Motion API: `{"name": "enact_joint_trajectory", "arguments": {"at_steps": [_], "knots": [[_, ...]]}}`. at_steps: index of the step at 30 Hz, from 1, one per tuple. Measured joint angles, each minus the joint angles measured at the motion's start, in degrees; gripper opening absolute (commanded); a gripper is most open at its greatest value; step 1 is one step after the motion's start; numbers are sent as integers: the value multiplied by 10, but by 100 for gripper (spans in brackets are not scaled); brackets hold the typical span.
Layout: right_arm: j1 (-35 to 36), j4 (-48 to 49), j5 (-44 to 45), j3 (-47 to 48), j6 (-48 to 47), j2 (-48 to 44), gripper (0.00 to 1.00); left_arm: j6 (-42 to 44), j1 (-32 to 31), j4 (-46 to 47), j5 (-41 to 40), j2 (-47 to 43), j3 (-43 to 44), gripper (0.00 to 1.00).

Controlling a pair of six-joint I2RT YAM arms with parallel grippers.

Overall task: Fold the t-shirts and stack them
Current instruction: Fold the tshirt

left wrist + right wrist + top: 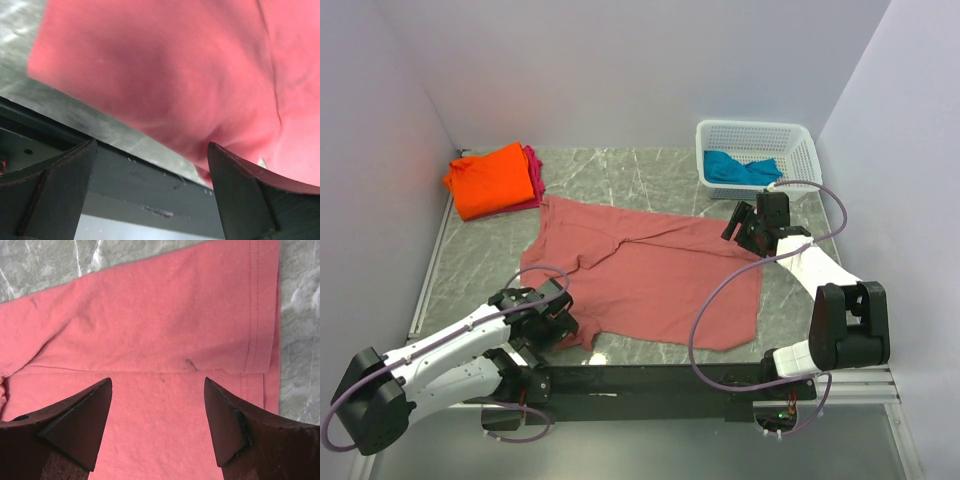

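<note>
The left gripper (pixel 552 318), jaws spread and empty, hovers at the near-left corner of the salmon-pink t-shirt (pixel 650 285). The shirt lies flat on the table (pixel 480 260), its long axis running left to right, hem at the right. The right gripper (pixel 752 226), likewise spread and empty, hangs over the far-right hem corner, the nearer arm for that edge.
</note>
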Motion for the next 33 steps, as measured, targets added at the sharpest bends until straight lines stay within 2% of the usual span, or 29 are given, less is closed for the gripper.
{"name": "enact_joint_trajectory", "arguments": {"at_steps": [1,2,4,5,13,14,16,17,19,24,29,33], "knots": [[0,0,0,0,0,0,80,-7,0,1,-5,0,-4,92],[0,0,0,0,0,0,80,-15,0,2,-13,1,-7,83],[0,0,-1,-1,0,-1,80,-32,0,3,-31,5,-8,76],[0,2,-2,-4,0,-3,80,-40,0,6,-42,8,-8,65],[0,0,-7,-54,5,-58,80,-72,0,41,-86,22,-23,42],[0,-1,-8,-63,9,-69,80,-75,0,45,-86,23,-23,33],[0,-4,-12,-83,21,-97,80,-78,0,45,-87,29,-22,24],[0,-8,-15,-92,31,-112,81,-78,0,45,-88,32,-21,12],[0,-20,-23,-109,45,-139,81,-81,0,47,-91,34,-19,3],[30,-81,-32,-160,88,-217,81,-77,0,48,-92,34,-17,1],[143,-155,-47,-210,164,-276,80,-67,0,35,-96,42,3,1],[202,-214,-58,-248,226,-311,80,-60,0,25,-104,42,25,1]]}}
